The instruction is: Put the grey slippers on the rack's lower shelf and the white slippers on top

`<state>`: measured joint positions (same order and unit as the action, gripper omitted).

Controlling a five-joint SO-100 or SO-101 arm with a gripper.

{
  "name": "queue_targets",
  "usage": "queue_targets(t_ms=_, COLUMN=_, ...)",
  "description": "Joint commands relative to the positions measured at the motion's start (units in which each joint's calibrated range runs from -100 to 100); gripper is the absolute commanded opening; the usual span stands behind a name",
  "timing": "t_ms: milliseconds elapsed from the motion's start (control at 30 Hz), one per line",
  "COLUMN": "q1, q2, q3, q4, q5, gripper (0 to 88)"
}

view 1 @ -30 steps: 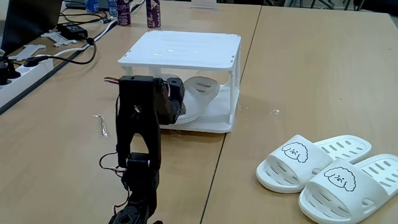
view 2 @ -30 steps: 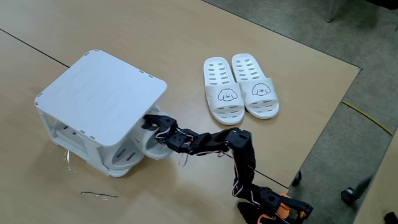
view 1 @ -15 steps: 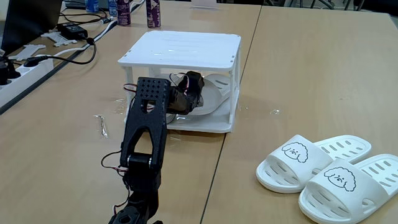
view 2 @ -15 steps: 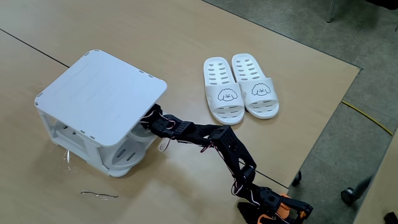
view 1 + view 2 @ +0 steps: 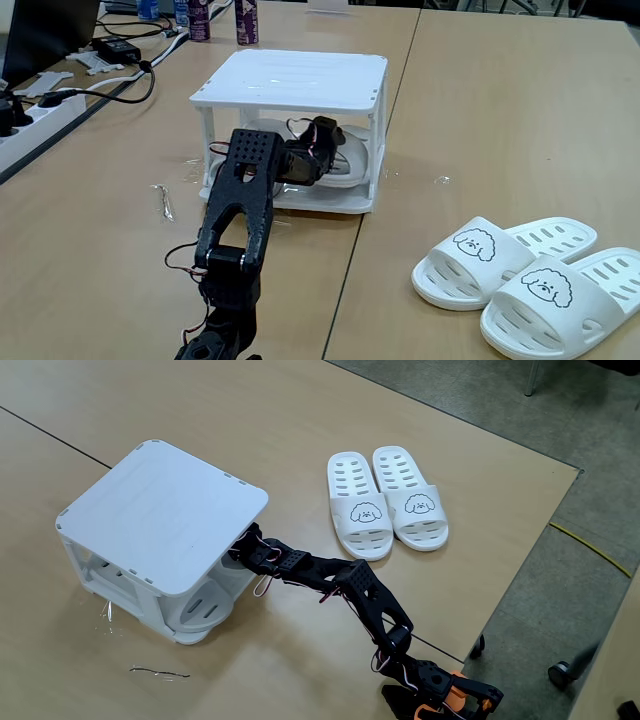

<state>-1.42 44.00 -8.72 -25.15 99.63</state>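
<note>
Reaching in under the top tier of the rack point(image 5: 290, 77), with the gripper point(image 5: 325, 140) deep over the lower shelf point(image 5: 335, 200) among the grey slippers point(image 5: 352, 160) lying there; jaw state impossible to tell, hidden by the wrist and the rack top. Off to the near right on the bare table point(image 5: 480, 120), side by side and well apart from the rack, the white slippers point(image 5: 530, 275). Probably light, springy rubber, slightly slick: best pinched on the strap edge or the heel rim, not the flat sole.
</note>
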Motion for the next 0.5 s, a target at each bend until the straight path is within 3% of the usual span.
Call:
queue_targets(t_ms=0, q1=0.2, q2=-2.6, q3=-4.8, q4=-0.1, q5=0.4, gripper=21.8)
queue_targets(t_ms=100, q1=-0.6, q2=-3.8, q3=-4.1, q4=-0.2, q5=0.4, gripper=28.1)
queue_targets(t_ms=467, q1=-0.4, q2=-18.1, q3=16.8, q4=-0.3, q5=0.4, gripper=28.3)
